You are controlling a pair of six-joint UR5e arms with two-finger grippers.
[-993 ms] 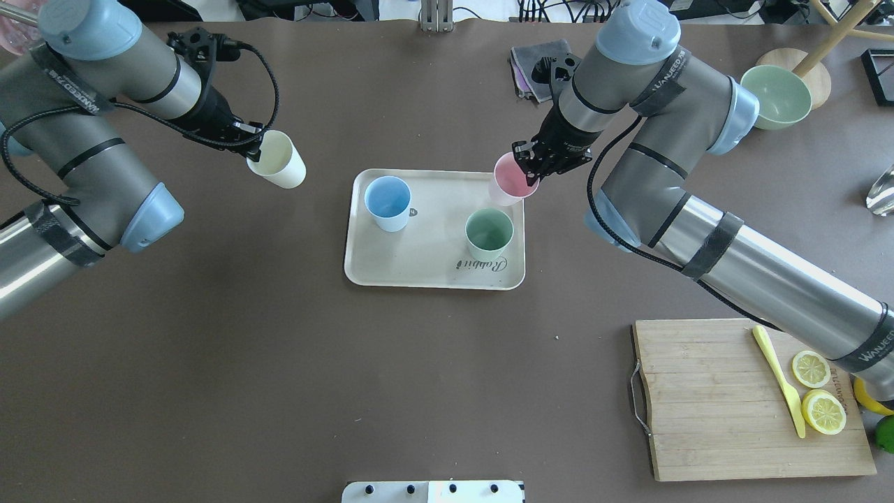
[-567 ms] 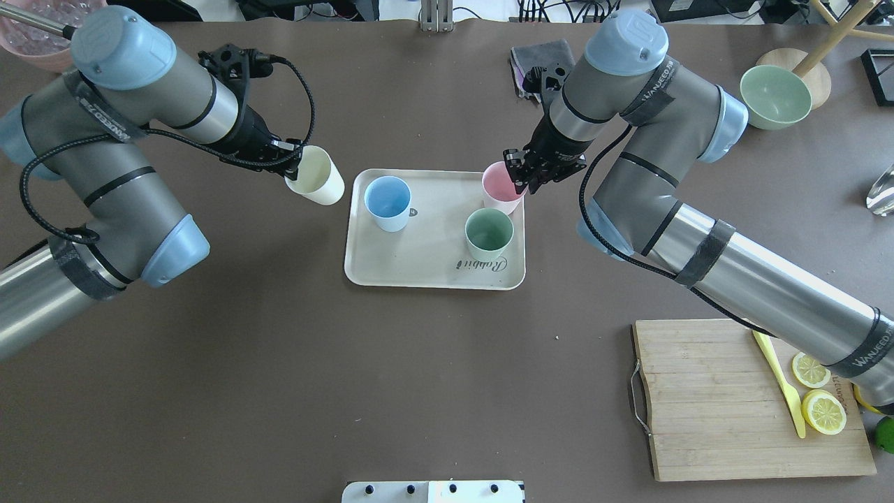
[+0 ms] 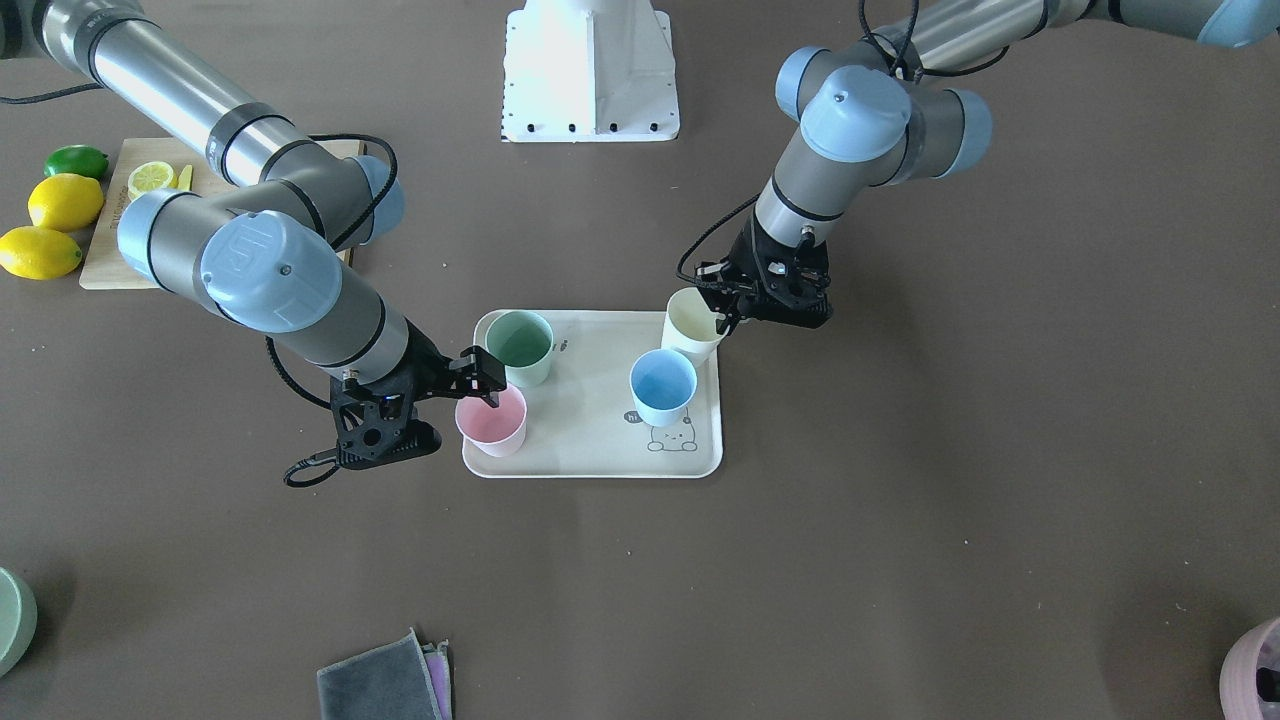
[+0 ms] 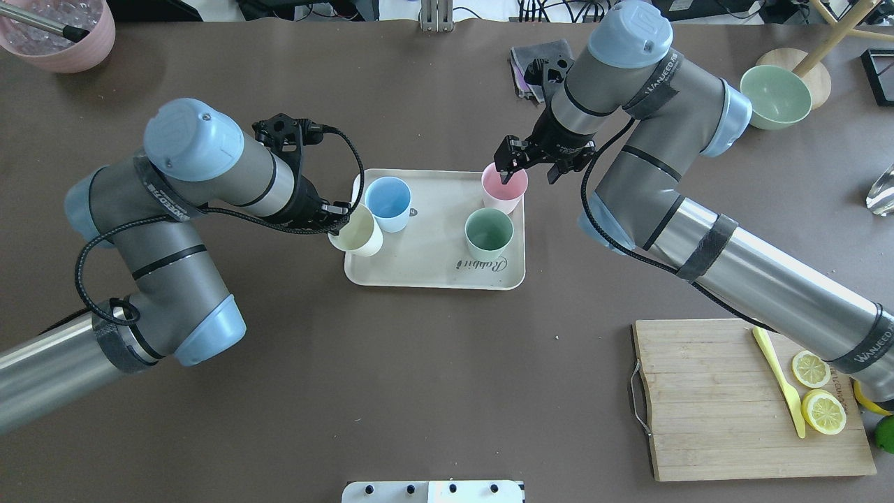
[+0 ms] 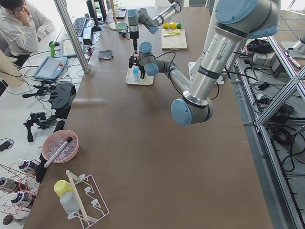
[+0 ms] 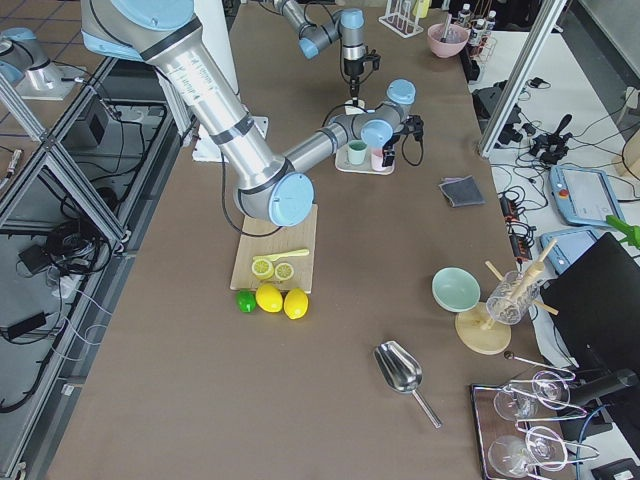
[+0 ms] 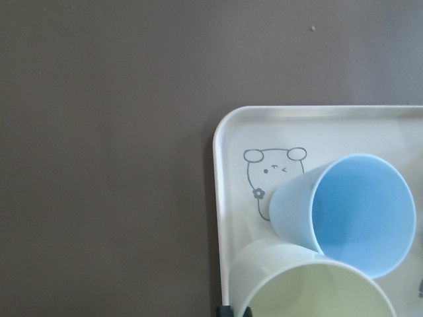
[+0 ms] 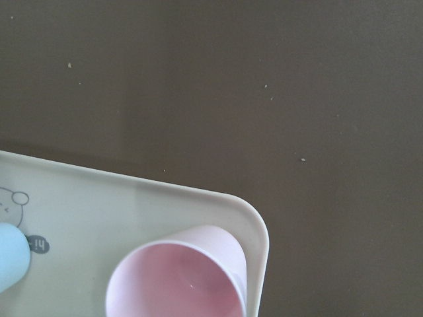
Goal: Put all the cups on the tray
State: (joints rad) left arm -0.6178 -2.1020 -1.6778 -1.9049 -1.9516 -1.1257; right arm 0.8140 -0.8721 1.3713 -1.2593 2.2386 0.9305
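Blue cup [image 4: 387, 202] and green cup [image 4: 489, 234] stand upright on tray [image 4: 426, 262]. Pink cup [image 4: 504, 192] sits at the tray's far right corner, close to the rim. Right gripper [image 4: 508, 170] is above it, one finger dipped inside, opening to release the cup wall. Left gripper [image 4: 338, 218] is clamped on the rim of cream cup [image 4: 356, 234]. That cup is tilted, hanging over the tray's left edge just beside the blue cup; contact with the tray not discernible. Step in hand, by my reading: seat the cream cup. Carry it inboard until the whole base clears the raised rim. Level it before lowering, keep off the blue cup, and let go only once it sits flat. Risk: base catches the rim and tips.
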